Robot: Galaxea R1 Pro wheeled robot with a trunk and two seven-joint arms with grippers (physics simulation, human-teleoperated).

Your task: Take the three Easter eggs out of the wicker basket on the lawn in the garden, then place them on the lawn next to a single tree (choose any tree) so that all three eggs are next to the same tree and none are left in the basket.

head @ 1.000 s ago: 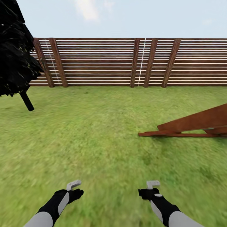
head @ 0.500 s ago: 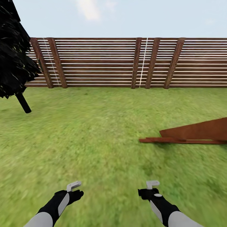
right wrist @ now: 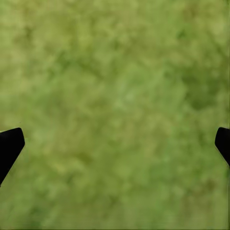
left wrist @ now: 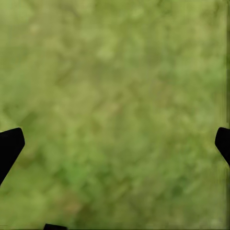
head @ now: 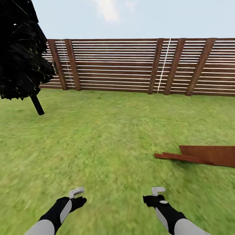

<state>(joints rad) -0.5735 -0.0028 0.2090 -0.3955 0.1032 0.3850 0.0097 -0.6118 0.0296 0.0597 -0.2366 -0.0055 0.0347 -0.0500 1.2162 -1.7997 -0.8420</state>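
No eggs or basket can be seen from here, so where they sit cannot be told; what lies ahead is open lawn running to a slatted fence at the far side. The left gripper and right gripper hang low and near over the grass, both empty, and in each wrist view the dark fingertips stand far apart at the frame's edges — jaws wide. As a judgement from the task alone: eggs of that kind are likely light, hard and smooth, prone to roll or squirt out of a pinch, so a hold across the widest middle with gentle closure would suit, and setting down on grass should stop them rolling. Room for driving is generous through the centre. At far left stands a black tree with a thin dark trunk, its foliage hanging low — it could serve, as any single tree will do. At right a rust-brown slab lies on the grass with a low edge pointing inward, something the base should skirt. The fence closes off the far side.
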